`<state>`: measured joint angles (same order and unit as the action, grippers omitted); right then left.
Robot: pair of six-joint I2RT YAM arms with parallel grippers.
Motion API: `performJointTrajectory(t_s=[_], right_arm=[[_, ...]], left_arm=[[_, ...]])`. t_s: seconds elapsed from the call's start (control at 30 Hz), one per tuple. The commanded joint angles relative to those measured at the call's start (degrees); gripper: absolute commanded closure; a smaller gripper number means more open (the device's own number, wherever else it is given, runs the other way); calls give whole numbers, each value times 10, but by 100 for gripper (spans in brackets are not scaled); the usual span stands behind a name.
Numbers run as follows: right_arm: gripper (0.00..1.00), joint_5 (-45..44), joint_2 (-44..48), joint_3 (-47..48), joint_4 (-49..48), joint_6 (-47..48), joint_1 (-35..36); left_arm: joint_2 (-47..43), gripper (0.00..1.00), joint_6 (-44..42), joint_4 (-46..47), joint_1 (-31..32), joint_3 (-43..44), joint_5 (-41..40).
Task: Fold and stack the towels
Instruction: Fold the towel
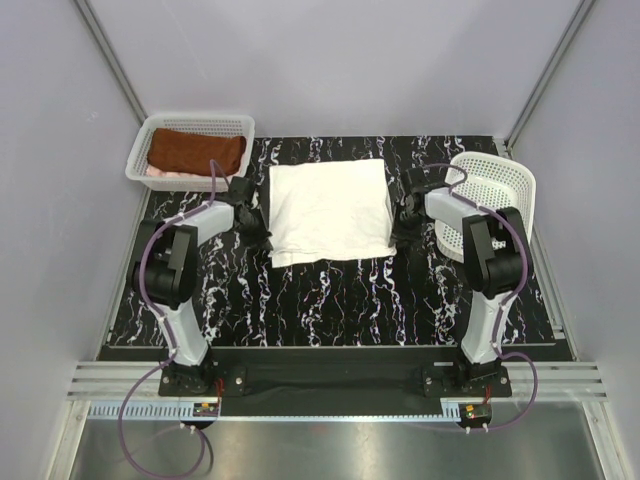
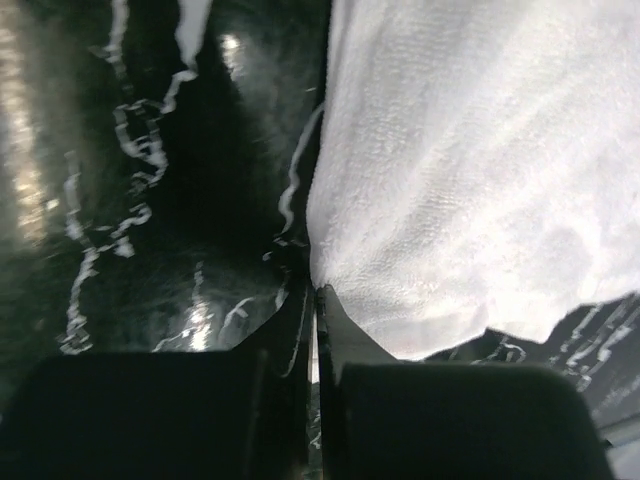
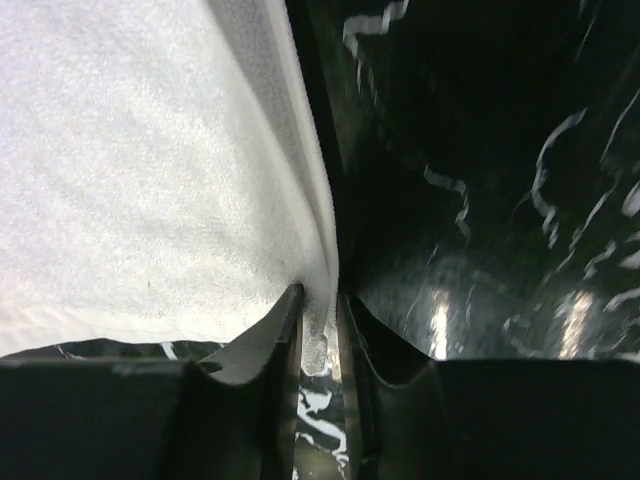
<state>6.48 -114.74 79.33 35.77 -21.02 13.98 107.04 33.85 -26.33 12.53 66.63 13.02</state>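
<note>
The white towel [image 1: 330, 212] lies folded flat in the middle of the black marbled table [image 1: 330, 300]. My left gripper [image 1: 256, 226] sits at the towel's left edge, low down. In the left wrist view the left gripper [image 2: 316, 290] has its jaws pressed together on the edge of the white towel [image 2: 480, 180]. My right gripper [image 1: 401, 226] is at the towel's right edge. In the right wrist view the right gripper [image 3: 320, 298] is slightly open at the hem of the white towel [image 3: 130, 170]. The rust-brown towel [image 1: 196, 152] lies folded on the pale pink towel [image 1: 163, 173] in the far-left basket.
A white mesh basket [image 1: 200, 121] at the far left holds the two folded towels. A second white mesh basket [image 1: 497, 185] stands upright at the right, just behind my right arm. Grey walls close in the table.
</note>
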Motion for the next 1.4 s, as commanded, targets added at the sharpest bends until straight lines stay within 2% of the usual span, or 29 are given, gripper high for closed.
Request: performJointTrajectory(t_s=[0.0, 0.13, 0.2, 0.23, 0.3, 0.33, 0.43, 0.57, 0.67, 0.73, 0.93, 1.1, 1.37], right_arm=[[74, -11, 69, -68, -1, -42, 30], [73, -6, 127, -143, -26, -71, 38], [67, -15, 143, -154, -22, -73, 38], [60, -20, 145, -152, -14, -73, 38], [56, -25, 149, -140, 5, -70, 38], [54, -27, 152, -138, 10, -70, 37], [54, -19, 171, -128, 18, -80, 38], [60, 30, 189, -139, -6, -124, 40], [63, 41, 195, -160, -37, -154, 44], [64, 35, 196, -169, -50, -167, 51], [63, 20, 178, -181, -61, -170, 59], [63, 21, 168, -194, -92, -175, 61], [65, 24, 149, -200, -107, -182, 63]], left_arm=[[-44, 100, -40, -74, -2, -17, -107], [-86, 100, -55, -99, -3, -19, -145], [-96, 100, -58, -108, -3, -16, -133], [-98, 96, -62, -111, -2, -14, -121], [-107, 79, -63, -117, -1, -16, -99], [-122, 59, -63, -116, 0, -21, -97], [-148, 42, -61, -106, 0, -40, -89], [-165, 40, -52, -85, -7, -54, -36], [-167, 43, -32, -39, -11, -84, 11], [-161, 46, -25, -21, -12, -98, 15], [-145, 47, -22, -15, -11, -118, -37], [-150, 46, -6, 11, -11, -130, -46], [-134, 53, 5, 26, -12, -136, -50]])
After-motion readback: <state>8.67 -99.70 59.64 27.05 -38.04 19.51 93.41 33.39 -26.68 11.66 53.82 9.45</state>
